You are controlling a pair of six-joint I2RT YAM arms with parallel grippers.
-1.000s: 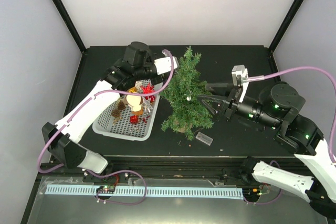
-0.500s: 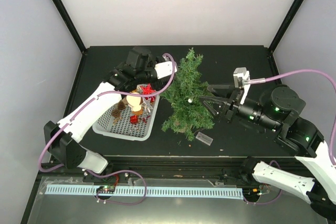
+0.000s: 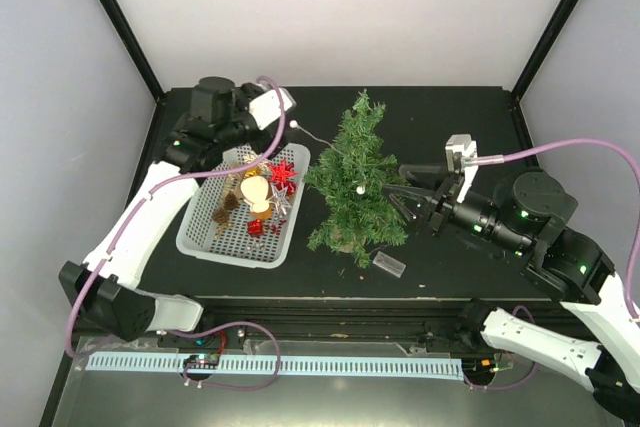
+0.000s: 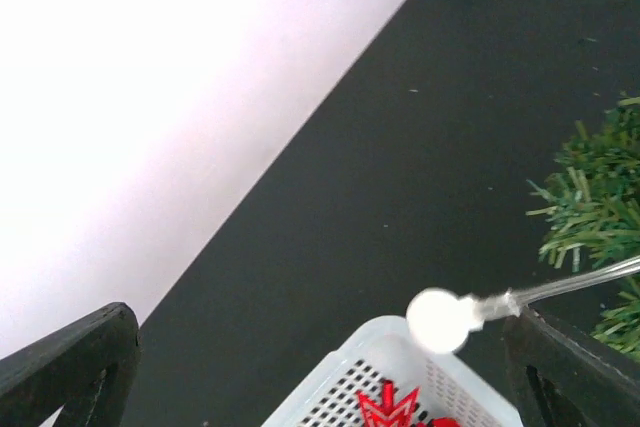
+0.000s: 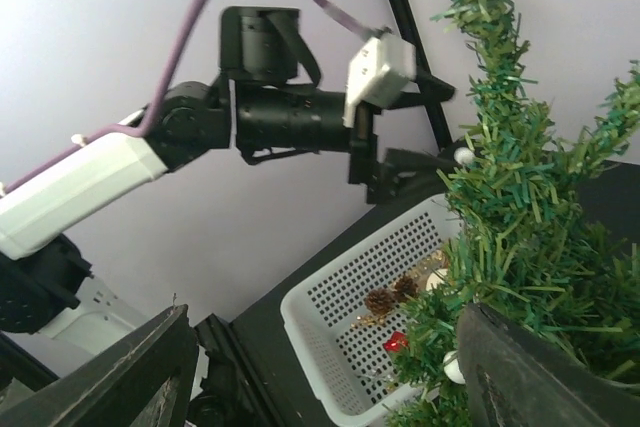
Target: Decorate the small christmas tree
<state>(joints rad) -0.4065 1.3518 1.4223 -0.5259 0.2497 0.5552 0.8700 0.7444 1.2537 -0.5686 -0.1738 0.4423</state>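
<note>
The small christmas tree [image 3: 355,182] stands upright on the black table, right of the white basket [image 3: 215,237]. A clear strand ending in a white bead [image 3: 296,125] reaches from the tree's left branches toward my left gripper [image 3: 290,119]. In the left wrist view the bead [image 4: 437,319] hangs over the basket's corner [image 4: 400,347], close to the right finger [image 4: 570,377]; the left gripper [image 4: 320,392] is open. My right gripper [image 3: 398,187] is open at the tree's right side, with branches [image 5: 530,227] against its right finger [image 5: 550,377].
The basket holds a red star [image 3: 283,172], a cream ball [image 3: 253,190], pine cones [image 3: 228,209] and a small red piece [image 3: 256,228]. A clear plastic piece [image 3: 390,265] lies on the table in front of the tree. A white bead [image 3: 358,190] sits among the tree's branches.
My left gripper has opened and drawn back left and away from the tree, above the basket's far corner. The bead strand now trails from the tree. The right arm has barely shifted.
</note>
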